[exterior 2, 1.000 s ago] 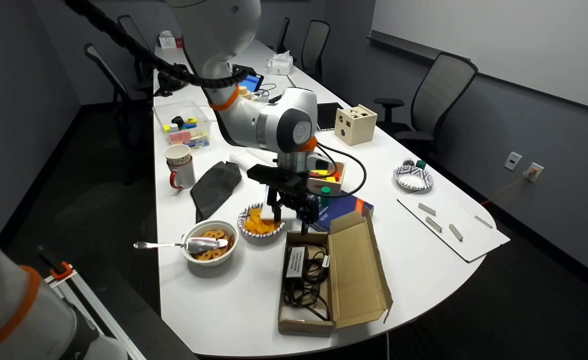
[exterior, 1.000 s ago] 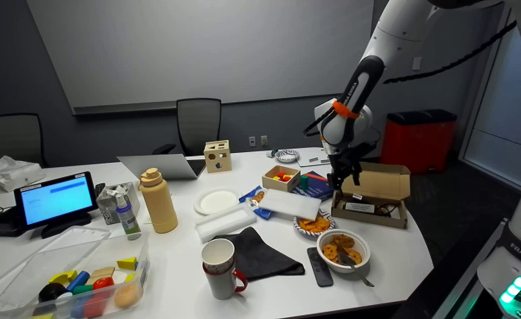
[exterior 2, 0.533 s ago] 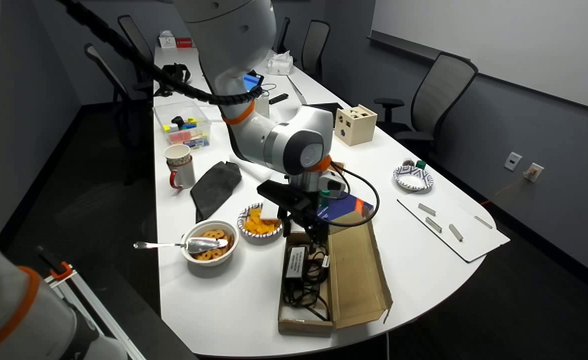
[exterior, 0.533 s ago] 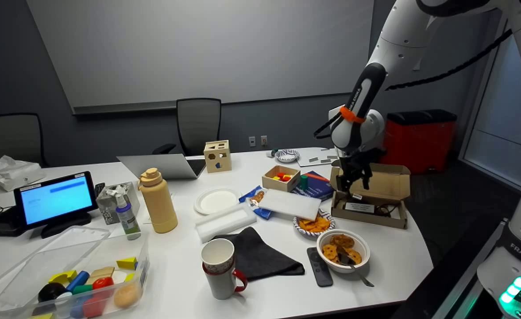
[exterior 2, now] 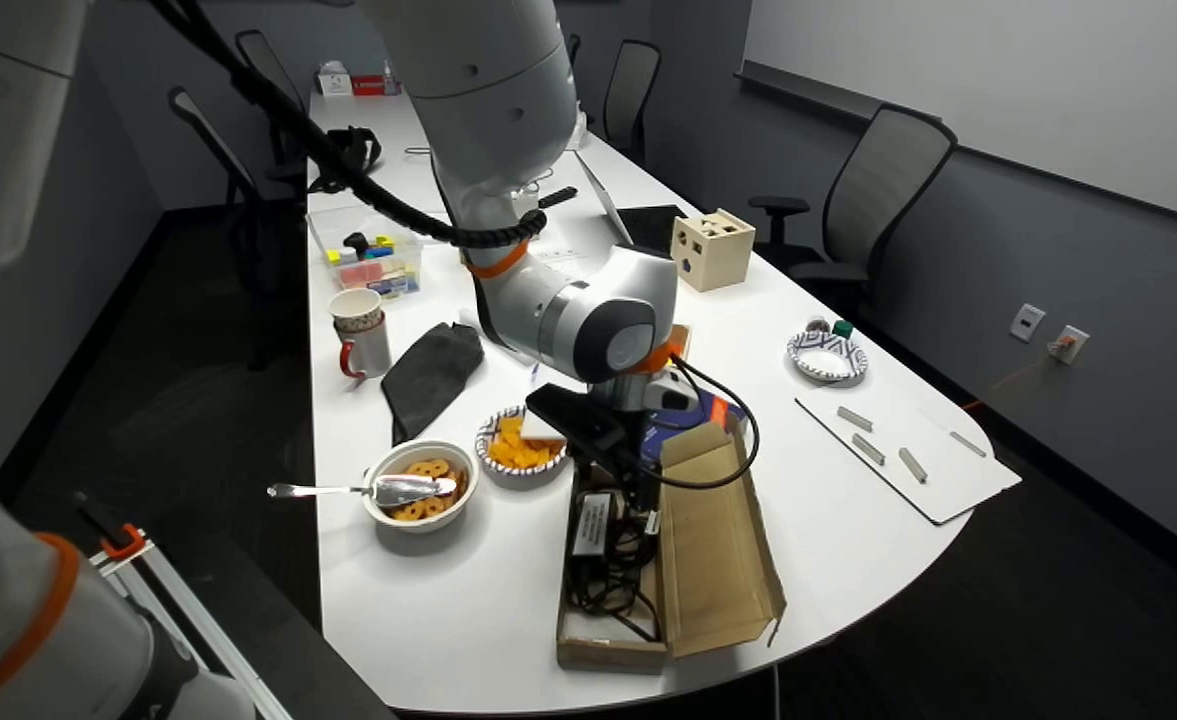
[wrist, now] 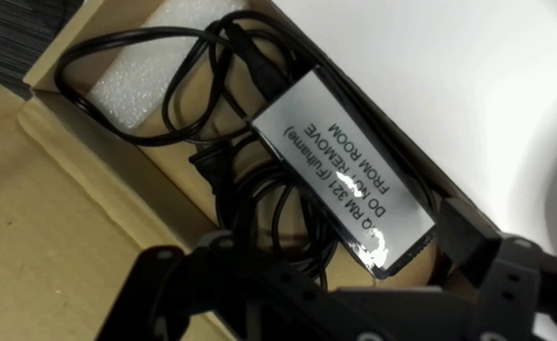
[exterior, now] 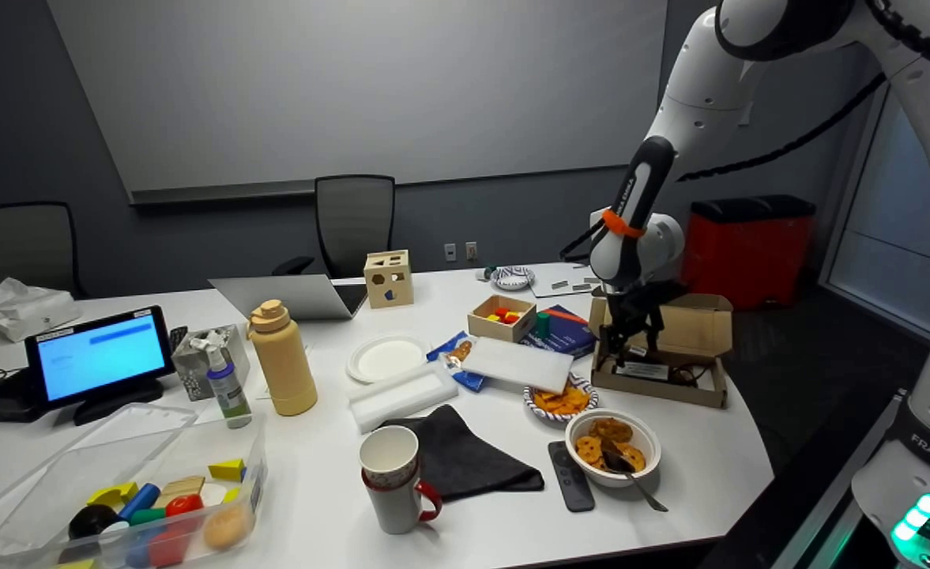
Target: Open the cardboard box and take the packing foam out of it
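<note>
The brown cardboard box (exterior: pixel 658 388) stands with its lid flap (exterior 2: pixel 716 545) folded open. Inside are a black power adapter with a white label (wrist: pixel 344 166) and coiled black cables (wrist: pixel 190 118). A small white piece of packing foam (wrist: pixel 138 78) lies at one end of the box, partly under a cable. Two white foam slabs (exterior: pixel 517 363) (exterior: pixel 403 395) lie outside on the table, one propped over a patterned bowl. My gripper (wrist: pixel 354 227) is open and low at the adapter's end of the box, fingers on either side of the adapter. It also shows in both exterior views (exterior: pixel 630 348) (exterior 2: pixel 615 480).
Close to the box are the patterned bowl (exterior 2: pixel 484 456) of orange chips, a blue book (exterior: pixel 563 332) and a white bowl (exterior: pixel 621 480) with a metal server sticking out. A remote (exterior: pixel 571 476) and a dark cloth (exterior: pixel 472 466) lie nearer that camera.
My gripper has moved from beside the box's end to over it and lowered into it, its fingers staying apart. The box and its contents have not visibly moved.
</note>
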